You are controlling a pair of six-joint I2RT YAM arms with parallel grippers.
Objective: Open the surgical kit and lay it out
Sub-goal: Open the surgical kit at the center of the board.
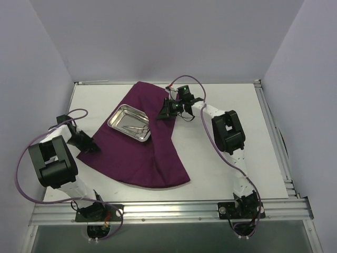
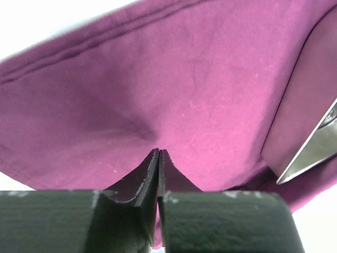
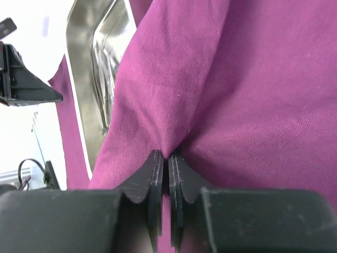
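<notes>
Two pinch grips hold the cloth wrap [image 1: 142, 158]. The left gripper [image 2: 159, 154] clamps its left edge; the right gripper [image 3: 164, 156] clamps a fold beside the steel tray [image 1: 122, 116].

bright even light, blown-out wrist backgrounds

No lettering, label or number can be read on the cloth wrap [image 1: 137, 153] or steel tray [image 1: 122, 115].
</notes>
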